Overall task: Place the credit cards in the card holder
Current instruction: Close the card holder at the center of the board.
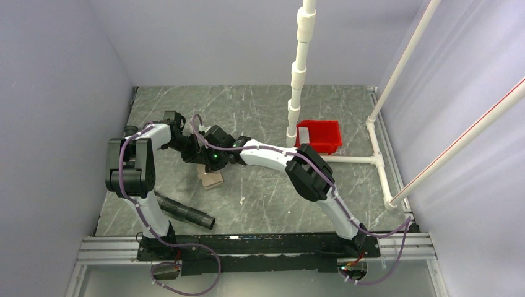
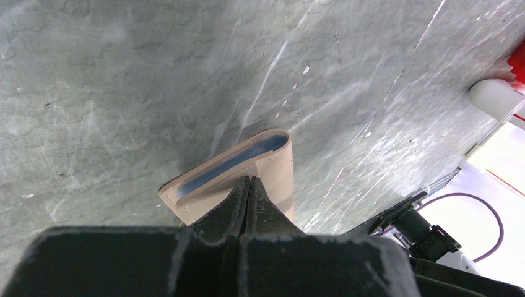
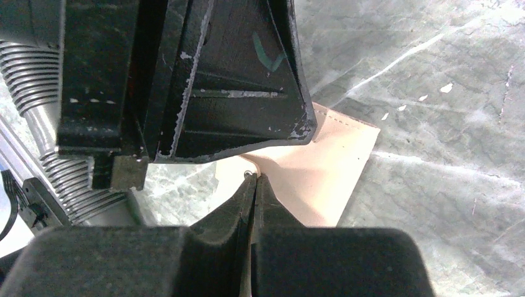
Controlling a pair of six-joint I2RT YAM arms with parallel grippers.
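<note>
Tan card holder (image 2: 275,173) is pinched by closed left jaws so its blue pocket gapes; right jaws, closed too, are set against its flap.

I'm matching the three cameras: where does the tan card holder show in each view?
Top external: card holder left of centre on the grey marbled table.
Left wrist: centre, slightly low, blue-grey inside showing.
Right wrist: centre-right, upper part hidden.
Shared landmark: that marbled table, in all three.
</note>
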